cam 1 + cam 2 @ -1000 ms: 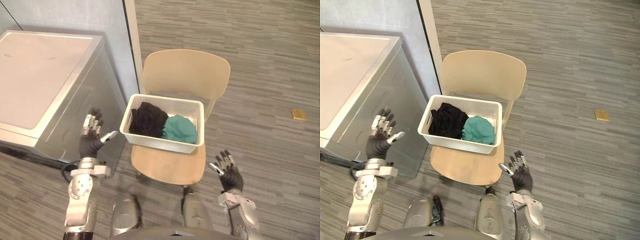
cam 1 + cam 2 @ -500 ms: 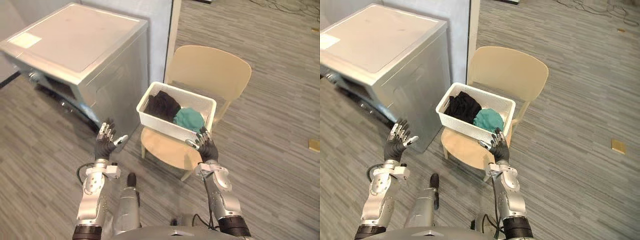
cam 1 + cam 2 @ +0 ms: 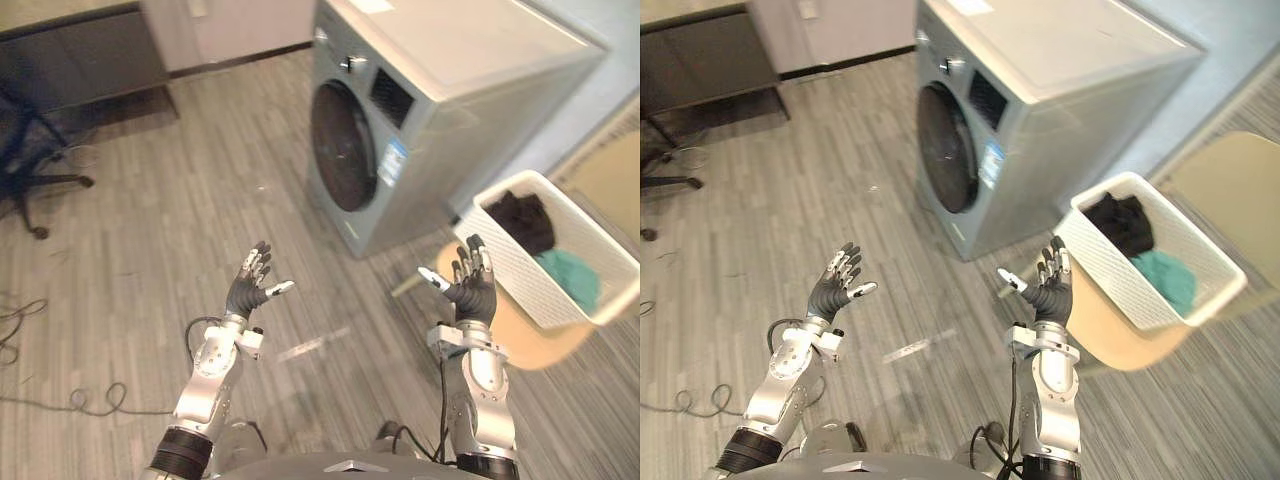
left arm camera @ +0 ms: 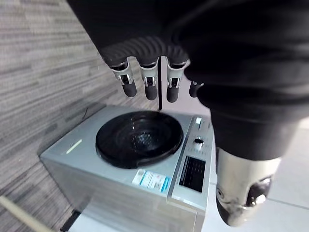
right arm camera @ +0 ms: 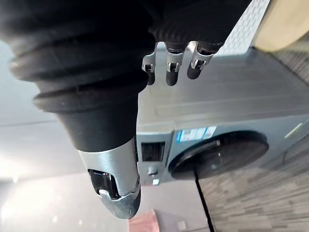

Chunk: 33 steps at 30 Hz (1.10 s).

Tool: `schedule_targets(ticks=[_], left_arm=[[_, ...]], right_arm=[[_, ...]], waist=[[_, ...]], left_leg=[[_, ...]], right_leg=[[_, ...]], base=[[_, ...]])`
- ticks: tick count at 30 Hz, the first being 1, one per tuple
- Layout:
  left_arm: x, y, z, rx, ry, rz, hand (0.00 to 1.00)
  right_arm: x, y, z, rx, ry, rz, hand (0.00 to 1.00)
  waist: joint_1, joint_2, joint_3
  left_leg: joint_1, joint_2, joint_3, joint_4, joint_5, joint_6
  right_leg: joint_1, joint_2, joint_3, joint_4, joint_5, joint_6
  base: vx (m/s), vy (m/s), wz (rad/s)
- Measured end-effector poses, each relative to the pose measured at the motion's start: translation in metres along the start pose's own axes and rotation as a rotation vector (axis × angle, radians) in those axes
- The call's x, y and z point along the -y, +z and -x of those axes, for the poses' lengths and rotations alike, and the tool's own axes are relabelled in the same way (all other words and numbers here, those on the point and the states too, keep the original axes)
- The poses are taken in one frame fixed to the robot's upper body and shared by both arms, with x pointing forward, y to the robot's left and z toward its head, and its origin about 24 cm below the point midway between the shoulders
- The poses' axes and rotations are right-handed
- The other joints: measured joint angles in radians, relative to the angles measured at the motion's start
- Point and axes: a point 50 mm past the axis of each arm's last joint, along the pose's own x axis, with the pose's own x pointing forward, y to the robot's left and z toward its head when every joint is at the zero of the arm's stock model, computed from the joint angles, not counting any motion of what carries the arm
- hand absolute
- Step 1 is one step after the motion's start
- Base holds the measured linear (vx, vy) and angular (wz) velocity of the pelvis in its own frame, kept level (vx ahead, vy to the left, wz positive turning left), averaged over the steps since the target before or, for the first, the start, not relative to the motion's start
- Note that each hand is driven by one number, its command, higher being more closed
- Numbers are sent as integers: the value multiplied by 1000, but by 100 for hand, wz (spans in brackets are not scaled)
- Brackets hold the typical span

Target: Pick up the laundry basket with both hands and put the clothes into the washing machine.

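Bare floor [image 3: 180, 200] ahead, washing machine door [image 3: 337, 147] shut, laundry basket [image 3: 535, 283] rightward

Office-type room, not a home.
Grey striped floor [image 3: 160, 230], swivel chair [image 3: 22, 135] beside dark desk [image 3: 85, 55], freestanding washing machine [image 3: 430, 110].

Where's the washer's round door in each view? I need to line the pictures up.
Left eye view: round door, upper middle.
Right eye view: round door, upper middle, slightly further left.
Left wrist view: round door, mid-picture, seen face-on.
Right wrist view: round door, a dark oval.
Shared landmark: the blue-and-white sticker beside the door.
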Motion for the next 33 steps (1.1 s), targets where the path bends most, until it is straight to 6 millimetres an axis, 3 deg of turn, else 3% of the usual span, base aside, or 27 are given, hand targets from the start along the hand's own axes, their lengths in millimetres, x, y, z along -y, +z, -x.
schedule_targets(ticks=[1, 2, 3, 4, 5, 8, 10, 12, 13, 14, 15, 17, 18, 19, 20, 21, 23, 27, 29, 33], left_arm=[[12, -2, 0, 0, -35, 28, 0], [15, -3, 0, -2, -43, 37, 0], [14, -3, 0, -5, -49, 30, 0], [10, -4, -1, -8, -42, 19, 0], [6, -6, 0, -21, -40, -11, 0], [4, -11, 2, -45, -53, -46, 0], [6, -11, 1, -48, -67, -46, 0], [6, -17, 1, -73, -75, -50, 0], [6, -20, 1, -85, -73, -51, 0], [6, -21, 2, -89, -73, -51, 0], [12, -22, 1, -92, -81, -36, 0], [16, -23, 0, -94, -81, -26, 0], [18, -29, 3, -117, -69, -9, 0], [19, -31, 5, -123, -59, 8, 0], [19, -36, 11, -142, -35, 34, 0], [18, -40, 15, -156, -21, 41, 0], [17, -45, 20, -186, -4, 50, 0], [18, -43, 18, -180, 14, 65, 0], [21, -40, 18, -168, 1, 70, 0], [23, -29, 17, -119, -14, 60, 0]], right_arm=[[19, 2, -4, 7, -52, 66, 0], [24, 1, -6, 3, -70, 92, 0], [28, -3, -9, -16, -89, 104, 0], [32, -6, -9, -31, -105, 125, 0], [35, -6, -10, -30, -114, 148, 0], [37, -4, -20, -15, -115, 201, 0], [38, -3, -29, -14, -108, 254, 0], [42, -6, -31, -31, -115, 284, 0], [44, -6, -30, -40, -123, 289, 0], [45, -6, -30, -42, -124, 295, 0], [47, -4, -32, -34, -119, 323, 0], [48, -6, -30, -52, -117, 343, 0], [50, -10, -26, -74, -121, 352, 0], [51, -10, -24, -76, -122, 359, 0], [53, -9, -21, -75, -124, 366, 0], [55, -9, -19, -79, -130, 371, 0], [68, -2, -12, -68, -204, 389, 0], [90, 4, -4, -80, -302, 418, 0], [92, 17, -5, -31, -311, 449, 0], [92, 23, -9, -2, -314, 463, 0]], waist=[[-7, 29, -4], [-14, 38, -3], [-35, 39, 9], [-58, 39, 24], [-59, 28, 37], [-64, 20, 67], [-63, 38, 83], [-74, 31, 90], [-89, 13, 100], [-94, 10, 100], [-88, 37, 99], [-90, 46, 103], [-84, 48, 105], [-78, 49, 106], [-65, 48, 110], [-54, 37, 115], [-45, 42, 113], [-49, 41, 114], [-44, 39, 114], [-15, 40, 113]], left_leg=[[36, -64, -35, -45, -31, 71], [47, -87, -56, -74, -47, 95], [51, -107, -92, -98, -43, 110], [62, -125, -133, -127, -30, 126], [95, -150, -154, -166, -21, 125], [159, -187, -180, -211, -32, 135], [187, -186, -190, -231, -39, 129], [231, -201, -225, -242, -54, 101], [267, -211, -249, -239, -75, 67], [280, -212, -262, -235, -88, 50], [277, -183, -263, -217, -97, 36], [231, -137, -259, -68, -92, 27], [168, -77, -252, 168, -37, -8], [143, -49, -236, 272, 14, -3], [99, 21, -184, 443, 177, 37], [84, 52, -158, 516, 225, 59], [3, 130, -90, 667, 169, 49], [-52, 123, -23, 418, 79, 31], [-16, 56, -37, 63, 68, 2], [-1, -35, -149, -275, 112, -47]], right_leg=[[-45, -59, 63, 137, -27, -83], [-89, -73, 149, 221, -52, -170], [-139, -43, 308, 335, -165, -149], [-188, 67, 490, 418, -271, -110], [-221, 150, 578, 431, -333, -88], [-312, 255, 562, 387, -365, -100], [-389, 297, 534, 282, -312, -113], [-399, 299, 525, 105, -167, -110], [-383, 282, 531, 107, -63, -114], [-382, 280, 525, 130, -19, -132], [-396, 296, 506, 187, -76, -138], [-379, 311, 472, 239, -156, -161], [-318, 337, 452, 263, -199, -180], [-290, 349, 448, 272, -219, -189], [-227, 374, 454, 277, -259, -215], [-198, 379, 462, 276, -272, -223], [-121, 376, 482, 256, -299, -219], [-68, 336, 506, 205, -310, -208], [-33, 311, 522, 185, -322, -188], [-11, 282, 590, 183, -367, -122]], base=[[89, 542, 127], [101, 407, 109], [77, 279, 115], [115, 252, 122], [113, 190, 95], [121, 75, 39], [181, 27, 30], [238, -59, 57], [265, -128, 69], [406, -230, 58], [396, -245, 39], [374, -232, 33], [316, -196, 15], [404, -232, -9], [311, -162, -34], [366, -132, -56], [376, -72, -35], [338, 25, -8], [290, 146, -11], [269, 290, -44]])
